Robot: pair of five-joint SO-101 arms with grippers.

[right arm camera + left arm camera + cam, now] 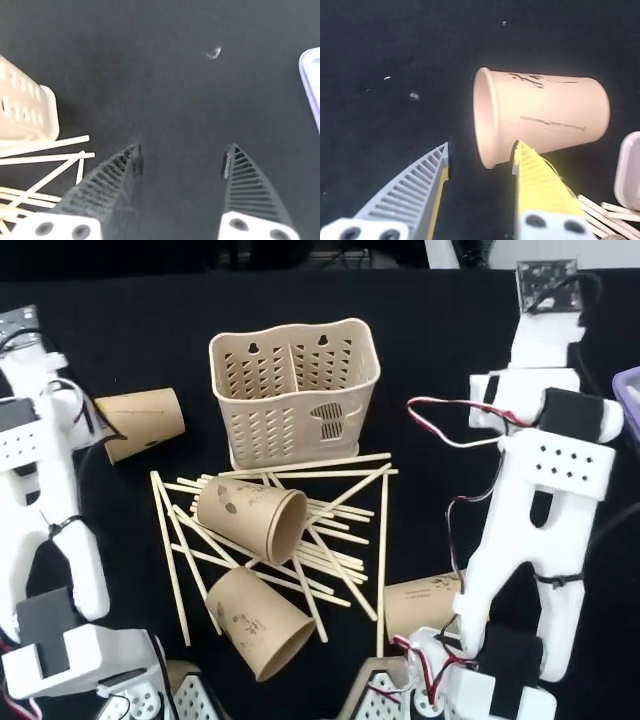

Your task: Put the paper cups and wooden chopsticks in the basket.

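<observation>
The left gripper [480, 146] is partly open by the mouth of a paper cup [545, 117] lying on its side. The right gripper [183, 148] is open wide. The wooden chopsticks [330, 542] lie scattered beside the basket [295, 400].

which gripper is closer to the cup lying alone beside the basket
Left. The left gripper, partly open, points at the cup, its rim just past the fingertips. The right gripper, open, is beyond the chopsticks, on the other side of the basket.
</observation>
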